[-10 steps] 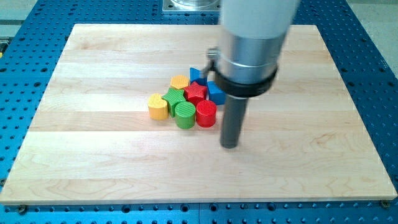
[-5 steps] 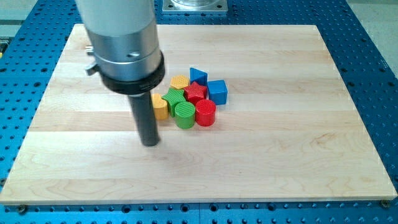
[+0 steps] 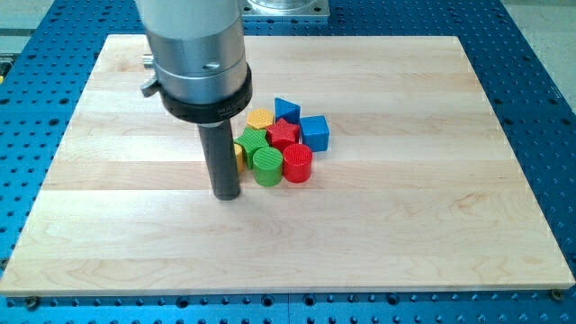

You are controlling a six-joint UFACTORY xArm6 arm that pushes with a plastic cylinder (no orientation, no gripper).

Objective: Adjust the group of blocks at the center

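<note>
A tight cluster of blocks sits near the board's centre. It holds a green cylinder [image 3: 266, 167], a red cylinder [image 3: 298, 164], a green star-like block [image 3: 253, 142], a red star-like block [image 3: 283, 134], a yellow block [image 3: 261, 118], a blue triangle [image 3: 285, 108] and a blue cube [image 3: 315, 133]. Another yellow block [image 3: 240, 155] is mostly hidden behind the rod. My tip [image 3: 226, 194] rests on the board just left of and below the cluster, close to the hidden yellow block and the green cylinder.
The wooden board [image 3: 432, 225] lies on a blue perforated table [image 3: 549, 108]. The arm's wide silver and black body [image 3: 200, 63] hides part of the board above the cluster's left side.
The rod swung from the cluster's right side to its left, then moved slightly right toward the yellow block. The yellow block is now mostly hidden behind the rod.
</note>
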